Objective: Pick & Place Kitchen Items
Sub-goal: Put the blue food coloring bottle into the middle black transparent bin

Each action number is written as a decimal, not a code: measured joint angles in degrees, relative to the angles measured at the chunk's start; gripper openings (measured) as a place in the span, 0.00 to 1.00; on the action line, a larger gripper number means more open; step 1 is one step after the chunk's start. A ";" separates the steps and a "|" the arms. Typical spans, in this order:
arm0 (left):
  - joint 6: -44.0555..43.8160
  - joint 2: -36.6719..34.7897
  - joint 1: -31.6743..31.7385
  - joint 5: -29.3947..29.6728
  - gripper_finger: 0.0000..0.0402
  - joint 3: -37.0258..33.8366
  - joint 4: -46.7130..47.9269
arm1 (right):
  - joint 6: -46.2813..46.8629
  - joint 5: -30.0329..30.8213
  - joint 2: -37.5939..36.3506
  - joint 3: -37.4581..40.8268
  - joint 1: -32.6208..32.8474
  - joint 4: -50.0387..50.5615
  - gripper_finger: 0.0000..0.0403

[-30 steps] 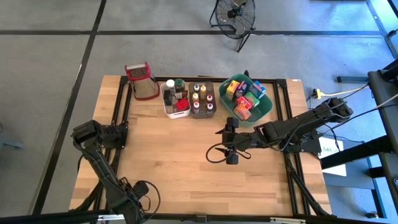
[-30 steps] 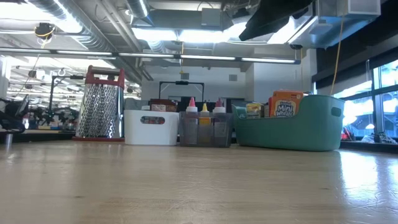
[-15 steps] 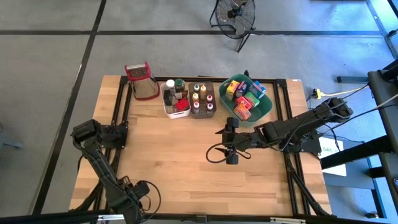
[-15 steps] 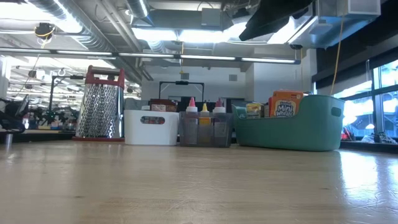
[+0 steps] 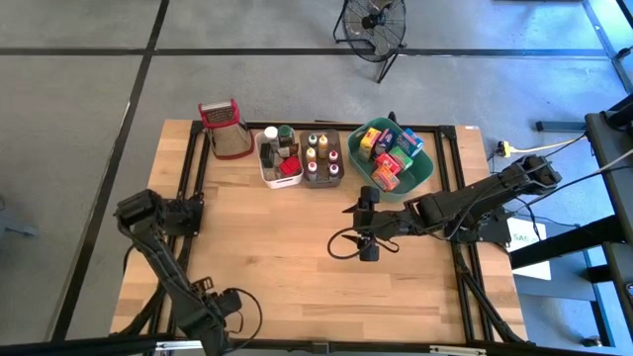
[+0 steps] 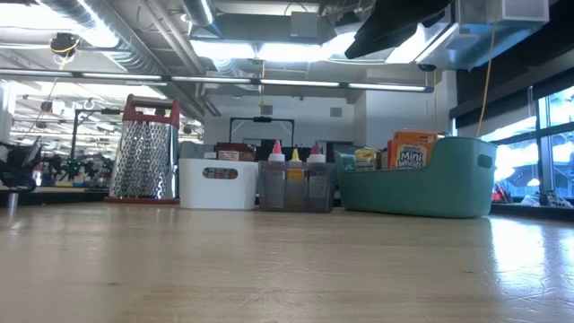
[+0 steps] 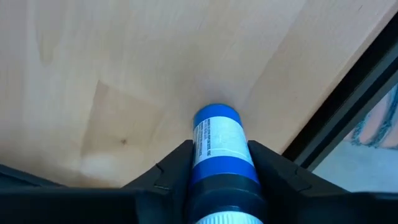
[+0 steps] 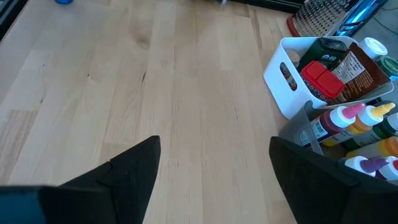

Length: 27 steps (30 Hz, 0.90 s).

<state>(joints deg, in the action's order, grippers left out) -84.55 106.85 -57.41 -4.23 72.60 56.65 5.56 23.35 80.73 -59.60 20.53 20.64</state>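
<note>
from above, the long wooden table [image 5: 297, 247] carries a steel box grater with red handle [image 5: 226, 130], a white bin [image 5: 277, 160], a brown bin of squeeze bottles [image 5: 322, 158] and a teal bin [image 5: 396, 158] of colourful boxes along its far edge, gathered as sorting places. the left gripper [image 5: 220, 309] sits at the near left corner; the right gripper [image 5: 367, 225] waits mid-table, near the teal bin.

at table height, the grater, white bin, brown bin and teal bin stand in a row; the right gripper shows in part at the top.

through the left wrist camera, a blue cylindrical bottle with white cap and label [image 7: 219, 146] stands on the wood near the table's edge, between the left fingers [image 7: 171, 168], which hug both its sides, seemingly to lift it.

through the right wrist camera, the right fingers [image 8: 124, 171] stand spread, holding nothing.
</note>
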 joint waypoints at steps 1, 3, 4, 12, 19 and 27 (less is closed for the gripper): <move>1.18 0.01 0.29 0.00 0.33 0.00 0.14 | 0.00 0.00 0.00 -0.01 0.00 -0.01 0.76; 4.32 -0.14 1.02 -0.04 0.35 0.21 0.27 | 0.00 0.00 0.00 0.01 0.00 0.00 0.76; 5.95 -0.12 1.50 -0.07 0.35 0.52 0.57 | 0.00 0.00 0.00 0.01 0.02 -0.02 0.76; 18.90 0.24 6.96 3.04 0.34 5.66 9.09 | -0.28 0.02 0.00 0.01 0.02 -0.07 0.76; 33.92 0.07 14.03 4.46 0.35 13.39 20.55 | -0.44 0.04 0.00 0.01 0.01 -0.09 0.76; 53.35 -0.05 23.35 8.39 0.34 25.16 32.31 | -0.46 0.48 0.00 0.01 1.23 -2.34 0.76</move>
<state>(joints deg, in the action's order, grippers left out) -31.21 106.80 -34.06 4.16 97.75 88.97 5.10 23.84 80.73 -59.60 21.77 18.30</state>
